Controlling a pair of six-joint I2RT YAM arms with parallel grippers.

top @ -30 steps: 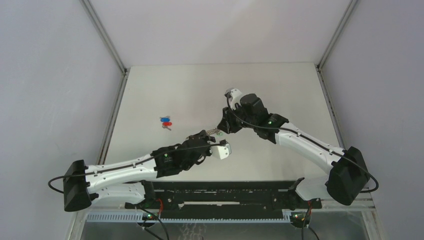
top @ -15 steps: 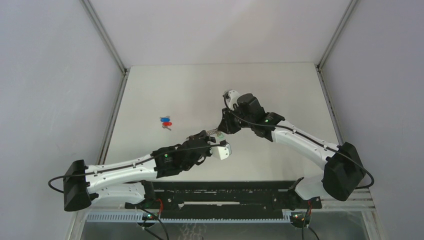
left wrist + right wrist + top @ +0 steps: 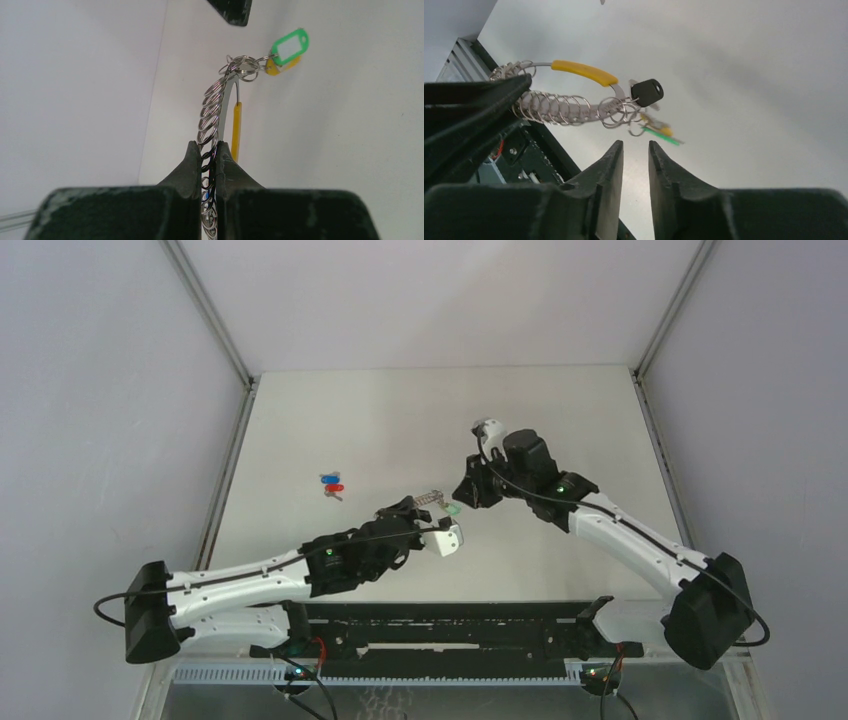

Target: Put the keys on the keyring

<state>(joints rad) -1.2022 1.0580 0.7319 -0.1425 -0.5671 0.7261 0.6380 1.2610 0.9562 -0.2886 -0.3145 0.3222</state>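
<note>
The keys, one blue-headed (image 3: pixel 328 478) and one red-headed (image 3: pixel 335 488), lie together on the table at the left. My left gripper (image 3: pixel 408 508) (image 3: pixel 205 146) is shut on the keyring (image 3: pixel 432 500), pinching its row of silver rings (image 3: pixel 212 105). The keyring has a yellow sleeve (image 3: pixel 236 131) (image 3: pixel 584 72), a green tag (image 3: pixel 290 46) and a black-headed key (image 3: pixel 647 92) at its far end. My right gripper (image 3: pixel 466 494) (image 3: pixel 634 144) is just right of the keyring, not touching it. Its jaws stand slightly apart and hold nothing.
The black rail (image 3: pixel 450 625) runs along the table's near edge under both arms. Metal frame posts (image 3: pixel 225 440) border the table on the left and right. One of the right gripper's fingertips (image 3: pixel 231 10) shows at the top of the left wrist view.
My right gripper has drawn back to the right, away from the keyring's end. My left gripper still holds the keyring, which now sticks out freely.
</note>
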